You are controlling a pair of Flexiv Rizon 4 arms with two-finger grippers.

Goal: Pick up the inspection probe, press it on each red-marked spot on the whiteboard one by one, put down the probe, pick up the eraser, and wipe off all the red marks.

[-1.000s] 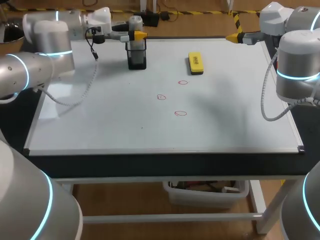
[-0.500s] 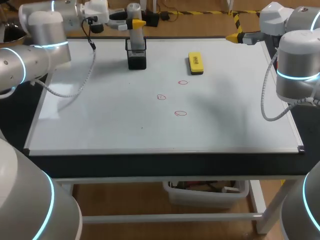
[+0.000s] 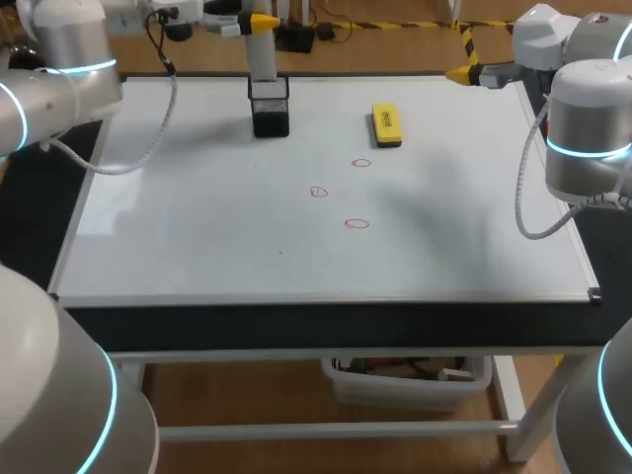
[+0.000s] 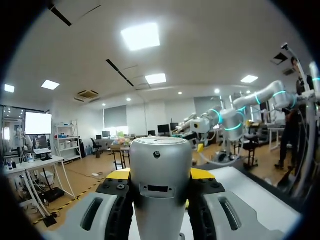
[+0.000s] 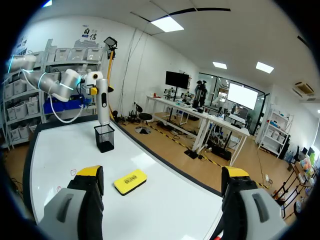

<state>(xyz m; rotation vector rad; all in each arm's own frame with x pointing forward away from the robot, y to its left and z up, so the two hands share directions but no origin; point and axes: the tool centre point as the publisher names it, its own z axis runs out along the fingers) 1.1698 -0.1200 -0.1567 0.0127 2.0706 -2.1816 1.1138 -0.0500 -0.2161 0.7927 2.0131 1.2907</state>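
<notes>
Probe [image 3: 262,54]: a pale grey cylinder standing upright at the far left-of-middle part of the board. Its rounded top [image 4: 161,185] sits squeezed between the two yellow-tipped fingers. Its lower end is level with the mouth of the holder, and I cannot tell whether it is just inside or just above.
Left tool [image 3: 259,20]: closed on the upper part of the probe, one finger pressed to each side. It hangs at the end of the left arm [image 3: 59,59], which comes in over the far left corner.
Holder [image 3: 269,109]: a small black mesh cup standing upright on the board, directly under the probe.
Eraser [image 3: 386,124]: yellow with a dark base, lying flat on the board, well apart from the holder on its right-hand side, with nothing touching it.
Red marks [image 3: 318,192]: three small red rings drawn on the board nearer the front than the eraser, set apart from one another.
Right tool [image 5: 162,175]: fingers spread wide with nothing between them, held over the far right corner of the board on the right arm [image 3: 588,128].
Whiteboard [image 3: 197,227]: lies flat, carrying the holder, eraser and marks.
Desk [image 3: 326,331]: dark top under the board, showing as a strip along the front.
</notes>
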